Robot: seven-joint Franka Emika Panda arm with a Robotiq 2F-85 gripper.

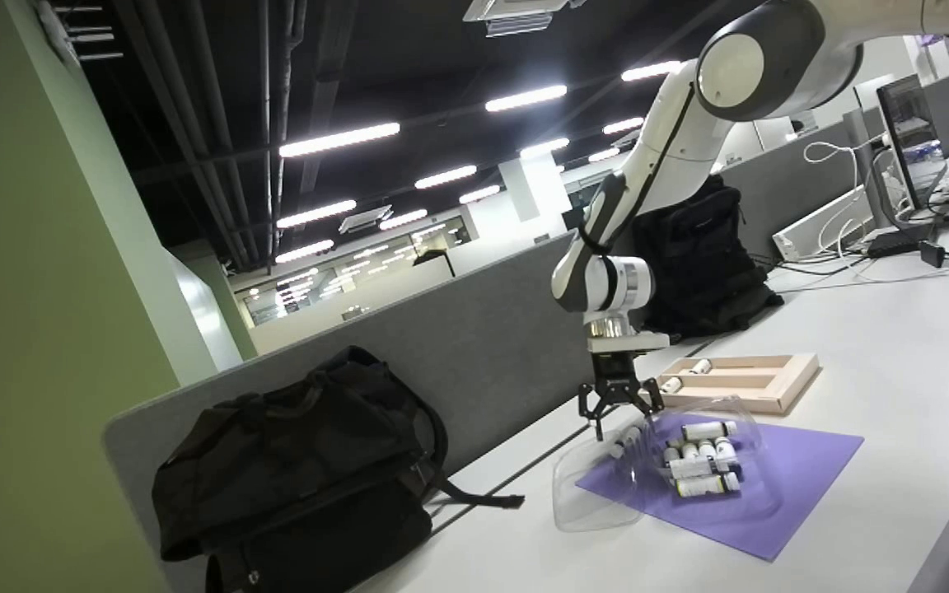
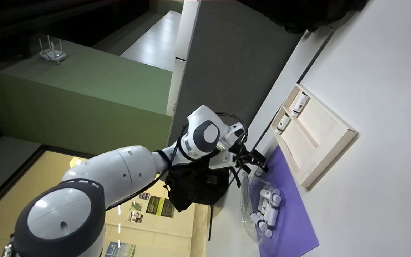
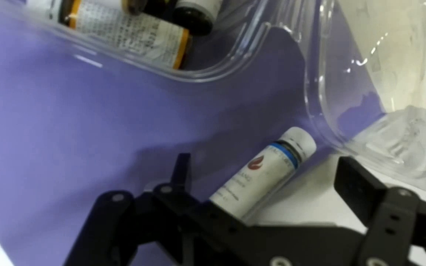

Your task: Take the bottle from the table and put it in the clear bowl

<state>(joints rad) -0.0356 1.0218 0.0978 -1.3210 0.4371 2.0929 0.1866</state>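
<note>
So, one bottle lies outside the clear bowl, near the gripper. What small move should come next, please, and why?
I would probably turn the open gripper slightly, so that it closes more squarely across the bottle. In the wrist view the bottle appears between the parted jaws, but lies slanted to the line on which they would close.

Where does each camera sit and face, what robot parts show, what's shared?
An exterior view: outside, tilted, facing across the table to the grey divider; arm and hand show.
An exterior view: outside, rolled, facing along the arm toward the beige tray; arm and hand show.
Wrist view: at the wrist, looking down at a bottle outside the clear bowl; only hand shows.
Both exterior views share tray, purple sheet and bowl.
</note>
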